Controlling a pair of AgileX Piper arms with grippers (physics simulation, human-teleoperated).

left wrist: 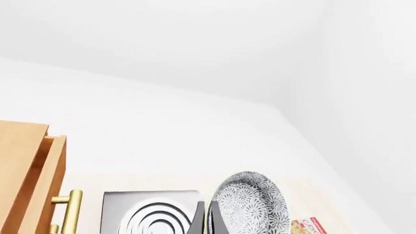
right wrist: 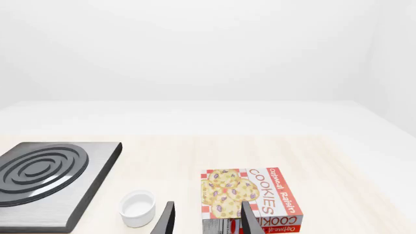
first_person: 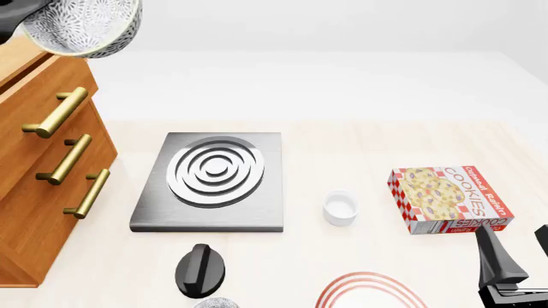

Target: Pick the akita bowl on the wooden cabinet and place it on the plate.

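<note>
The akita bowl (first_person: 86, 25), grey-and-white lacy, hangs tilted in the air above the wooden cabinet's (first_person: 38, 192) top corner at the far left. My left gripper (left wrist: 206, 217) is shut on its rim, and the bowl (left wrist: 252, 204) shows on edge right beside the dark fingers; in the front view only a dark bit of that gripper (first_person: 10, 19) appears. The plate (first_person: 370, 292), white with red rings, is cut off by the near edge. My right gripper (first_person: 516, 253) stands open and empty low at the near right, its fingers (right wrist: 163, 219) framing the cookie box.
A grey stove slab (first_person: 214, 179) with silver rings lies mid-table, with a black knob (first_person: 199, 269) nearer to me. A small white cup (first_person: 340, 208) stands between the slab and a cookie box (first_person: 450, 199). The cabinet's brass handles (first_person: 56, 112) stick out toward the table.
</note>
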